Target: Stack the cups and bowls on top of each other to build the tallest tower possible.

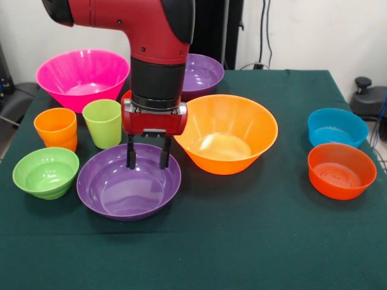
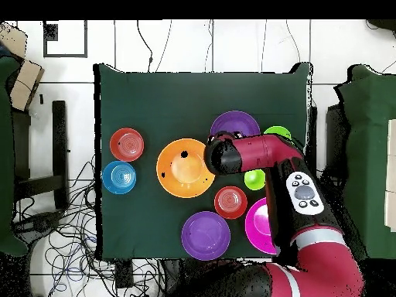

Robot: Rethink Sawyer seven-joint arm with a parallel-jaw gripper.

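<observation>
My gripper (image 1: 147, 159) hangs open over the near purple bowl (image 1: 128, 181), with nothing between its fingers. Left of it stand the small lime-green bowl (image 1: 45, 172), the orange cup (image 1: 56, 128) and the lime-green cup (image 1: 103, 122). The large pink bowl (image 1: 81, 75) and the second purple bowl (image 1: 202, 72) sit behind. The large yellow-orange bowl (image 1: 227, 133) is just to the right. A blue bowl (image 1: 337, 125) and a red-orange bowl (image 1: 341, 170) sit at the far right. Another red-orange bowl (image 2: 230, 202) shows from overhead. All stand apart; no tower shows.
A dark green cloth (image 1: 242, 241) covers the table. In the overhead view the arm (image 2: 255, 151) reaches across the right side and hides the gripper and the orange cup. Cables lie on the floor (image 2: 69, 232) to the left of the table.
</observation>
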